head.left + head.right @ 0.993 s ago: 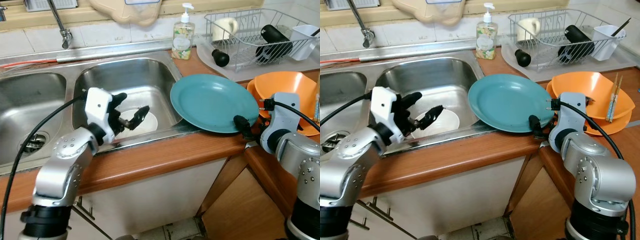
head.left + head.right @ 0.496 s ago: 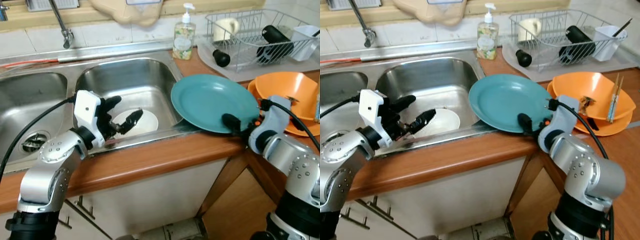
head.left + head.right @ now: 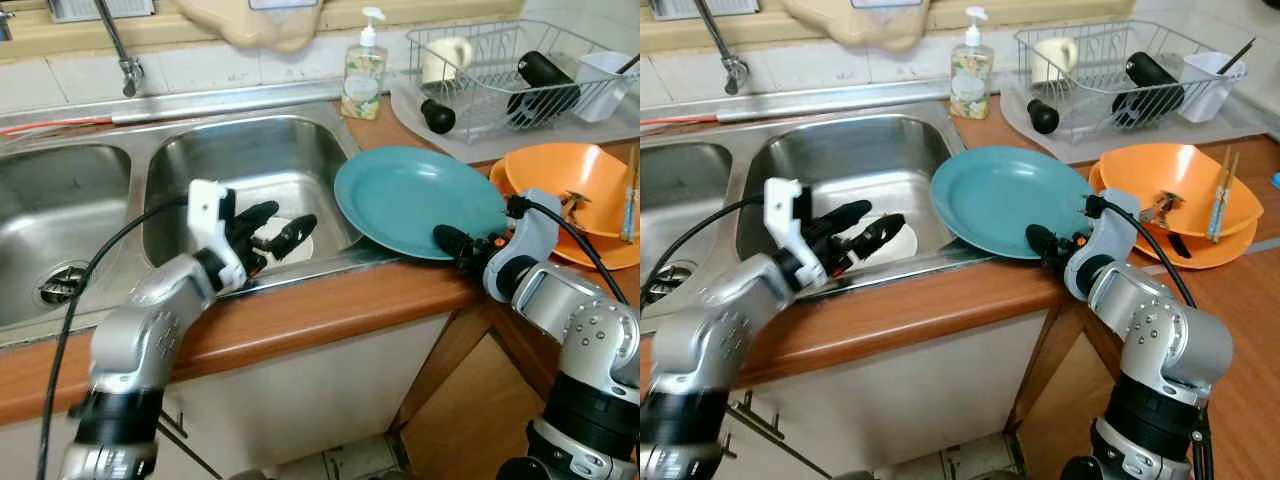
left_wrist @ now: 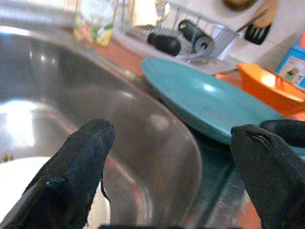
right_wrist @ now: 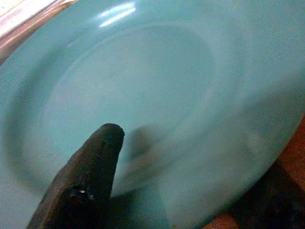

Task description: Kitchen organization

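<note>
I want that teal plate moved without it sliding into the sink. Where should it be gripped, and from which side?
Probably the near rim of the teal plate, approached from the counter's front edge, one finger above, one below. It lies tilted, its left edge overhanging the sink, so that side seems a poor hold. The right gripper is at that near rim, one finger over the plate.

No lettering, brand name or number can be read anywhere in this kitchen scene. The clear plastic pump bottle of soap (image 3: 361, 67) behind the steel sink carries a printed label with a coloured pattern, but its wording is too small and blurred to make out.
</note>
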Controlling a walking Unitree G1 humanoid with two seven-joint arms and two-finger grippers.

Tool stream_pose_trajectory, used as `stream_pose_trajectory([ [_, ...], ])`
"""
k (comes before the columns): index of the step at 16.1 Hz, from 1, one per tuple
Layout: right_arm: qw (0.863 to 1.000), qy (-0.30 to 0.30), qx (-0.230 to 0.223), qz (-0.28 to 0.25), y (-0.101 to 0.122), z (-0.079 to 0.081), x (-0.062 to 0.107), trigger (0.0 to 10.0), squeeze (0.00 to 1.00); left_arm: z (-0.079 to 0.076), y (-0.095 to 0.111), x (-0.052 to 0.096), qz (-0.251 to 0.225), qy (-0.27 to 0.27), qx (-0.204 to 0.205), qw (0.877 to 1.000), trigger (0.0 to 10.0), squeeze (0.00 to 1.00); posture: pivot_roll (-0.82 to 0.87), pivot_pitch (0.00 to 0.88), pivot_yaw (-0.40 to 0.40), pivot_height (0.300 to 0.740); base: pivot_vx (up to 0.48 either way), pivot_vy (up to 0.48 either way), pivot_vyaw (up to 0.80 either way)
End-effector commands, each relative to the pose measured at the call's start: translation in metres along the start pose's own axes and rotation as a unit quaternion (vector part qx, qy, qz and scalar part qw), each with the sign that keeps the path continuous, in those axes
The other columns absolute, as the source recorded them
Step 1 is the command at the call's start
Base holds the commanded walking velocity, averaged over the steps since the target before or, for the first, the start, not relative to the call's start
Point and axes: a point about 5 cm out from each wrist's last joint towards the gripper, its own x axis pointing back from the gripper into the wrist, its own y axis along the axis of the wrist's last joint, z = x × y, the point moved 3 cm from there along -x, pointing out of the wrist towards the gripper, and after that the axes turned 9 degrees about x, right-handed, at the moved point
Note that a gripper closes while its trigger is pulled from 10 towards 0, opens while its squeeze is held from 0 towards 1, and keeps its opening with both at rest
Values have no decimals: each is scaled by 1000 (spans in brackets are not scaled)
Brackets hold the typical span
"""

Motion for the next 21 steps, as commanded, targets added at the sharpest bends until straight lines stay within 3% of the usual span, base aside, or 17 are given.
stream_pose_trajectory([
  [1, 1000, 15, 6, 1, 1, 6, -4, 1098, 0, 4, -1, -5, 5, 5, 23, 1000, 10000, 0, -27, 0, 12, 740, 0, 0, 0],
  [4, 1000, 15, 2, -8, 4, 6, -5, 157, 0, 2, -5, -25, 21, -15, 54, 998, 10000, 0, -32, 0, 19, 740, 0, 0, 0],
  [8, 1000, 14, 5, -11, 4, 5, -5, 0, 0, 0, 0, -48, 4, -36, 132, 991, 10000, 0, -38, 0, 28, 740, 0, 0, 0],
  [10, 1000, 16, 5, -14, 5, 6, -5, 0, 0, 0, -8, -57, 31, -37, 149, 988, 10000, 0, -39, 0, 30, 740, 0, 0, 0],
  [16, 999, 27, 12, -28, 10, 10, -5, 0, 0, -1, -16, -73, 43, -38, 192, 980, 10000, 0, -46, 0, 34, 740, 0, 0, 0],
  [17, 999, 30, 13, -32, 11, 12, -5, 0, 0, -1, -15, -75, 40, -41, 194, 979, 6235, 0, -45, 0, 35, 740, 0, 0, 0],
  [18, 999, 34, 15, -37, 13, 13, -5, 0, 0, -2, -10, -77, 20, -47, 195, 980, 1216, 0, -45, 0, 37, 740, 0, 0, 0],
  [19, 998, 35, 16, -41, 14, 14, -5, 0, 0, -2, -7, -77, 10, -49, 199, 979, 0, 0, -45, 0, 38, 740, 0, 0, 0],
  [21, 998, 41, 18, -54, 19, 16, -5, 0, 0, -2, 2, -74, -16, -57, 204, 977, 0, 0, -46, 0, 40, 740, 0, 0, 0],
])
